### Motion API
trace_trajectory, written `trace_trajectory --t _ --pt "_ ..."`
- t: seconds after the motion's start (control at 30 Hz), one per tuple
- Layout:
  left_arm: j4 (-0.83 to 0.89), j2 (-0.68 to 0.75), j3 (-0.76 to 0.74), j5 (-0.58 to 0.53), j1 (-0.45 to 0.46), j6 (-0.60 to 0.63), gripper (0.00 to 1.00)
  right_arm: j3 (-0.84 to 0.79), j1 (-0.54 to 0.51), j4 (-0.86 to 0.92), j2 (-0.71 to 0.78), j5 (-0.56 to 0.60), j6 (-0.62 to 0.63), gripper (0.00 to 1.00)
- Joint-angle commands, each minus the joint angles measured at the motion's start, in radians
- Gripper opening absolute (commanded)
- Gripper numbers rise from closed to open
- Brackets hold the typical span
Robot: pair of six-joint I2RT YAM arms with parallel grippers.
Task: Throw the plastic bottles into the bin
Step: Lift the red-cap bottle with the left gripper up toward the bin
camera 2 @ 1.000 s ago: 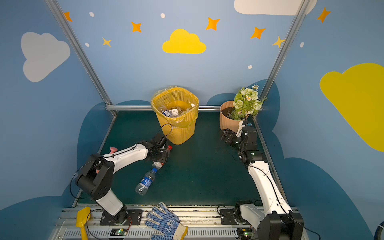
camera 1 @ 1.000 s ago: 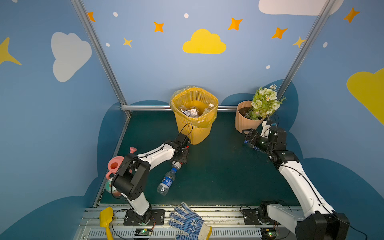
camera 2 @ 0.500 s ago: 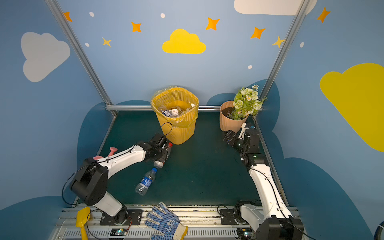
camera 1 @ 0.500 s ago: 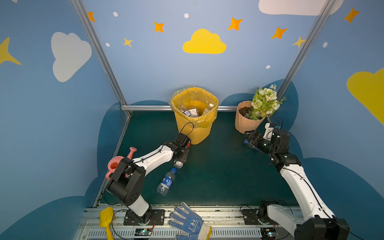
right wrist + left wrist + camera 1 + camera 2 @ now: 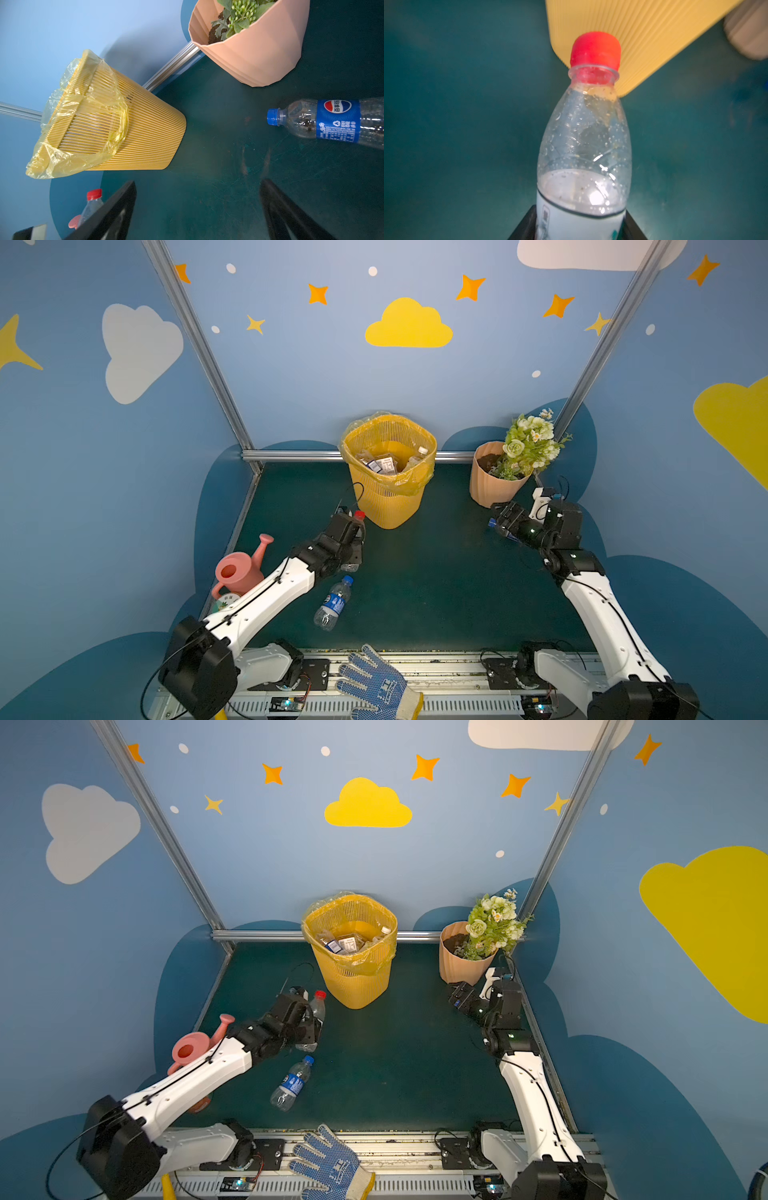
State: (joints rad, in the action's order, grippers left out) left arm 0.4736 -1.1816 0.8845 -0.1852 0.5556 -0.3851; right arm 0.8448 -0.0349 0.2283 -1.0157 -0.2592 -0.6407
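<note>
Left gripper (image 5: 311,1025) was wider apart a second ago and is now clamped on the red-capped bottle (image 5: 584,145), just in front of the bin (image 5: 388,497) to its left, cap toward the bin's base. Discarded bottles (image 5: 382,464) lie inside the bin. Right gripper (image 5: 198,182) keeps its place well right of the bin, jaws wide apart, near a blue-labelled bottle (image 5: 336,122). Another blue-capped bottle (image 5: 332,605) lies unmoved farther in front of the bin.
</note>
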Motion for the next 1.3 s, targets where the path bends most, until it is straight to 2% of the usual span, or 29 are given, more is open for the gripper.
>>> trace_trajectory --t 0.0,0.13,0.33,0.47,0.67,0.77,0.83,0.9,0.97,1.03,1.07,1.1,1.17,1.23,1.27 --pt "-0.047 0.119 -0.007 -0.133 -0.002 -0.045 0.51 -0.013 0.003 -0.02 0.017 -0.02 -0.011 0.9" --pt "-0.129 0.254 0.02 -0.229 -0.002 0.04 0.52 -0.017 0.004 -0.018 0.022 -0.021 -0.011 0.9" --pt "-0.413 0.374 0.099 -0.222 0.0 0.277 0.52 -0.033 0.004 -0.015 0.038 -0.019 -0.013 0.91" --pt "-0.589 0.342 0.184 -0.143 0.002 0.412 0.51 -0.045 0.004 -0.011 0.049 -0.014 -0.014 0.9" --pt "-0.787 0.18 0.295 -0.017 0.009 0.502 0.51 -0.065 0.006 0.009 0.081 0.009 -0.017 0.9" --pt "-0.755 0.028 0.408 -0.006 0.007 0.516 0.52 -0.065 0.006 0.028 0.096 0.018 -0.014 0.91" --pt "-0.705 -0.089 0.497 -0.038 -0.005 0.458 0.53 -0.063 0.007 0.04 0.106 0.02 -0.009 0.9" --pt "-0.605 -0.21 0.605 0.04 -0.038 0.402 0.55 -0.059 0.011 0.056 0.118 0.024 0.0 0.9" --pt "-0.479 -0.343 0.735 0.122 -0.063 0.344 0.59 -0.059 0.016 0.066 0.128 0.03 0.006 0.91" --pt "-0.26 -0.486 0.91 0.17 -0.073 0.293 0.63 -0.057 0.022 0.073 0.136 0.026 0.007 0.9" --pt "-0.172 -0.537 0.992 0.183 -0.073 0.284 0.67 -0.056 0.024 0.076 0.139 0.025 0.008 0.91" --pt "-0.074 -0.58 1.063 0.189 -0.073 0.275 0.77 -0.055 0.029 0.081 0.141 0.024 0.01 0.91" --pt "-0.008 -0.594 1.116 0.19 -0.071 0.285 0.84 -0.053 0.034 0.084 0.146 0.026 0.016 0.91" --pt "-0.084 -0.523 1.047 0.165 -0.071 0.273 0.98 -0.05 0.044 0.088 0.143 0.027 0.022 0.91" --pt "-0.154 -0.476 0.989 0.162 -0.07 0.284 1.0 -0.049 0.048 0.091 0.137 0.028 0.024 0.91"
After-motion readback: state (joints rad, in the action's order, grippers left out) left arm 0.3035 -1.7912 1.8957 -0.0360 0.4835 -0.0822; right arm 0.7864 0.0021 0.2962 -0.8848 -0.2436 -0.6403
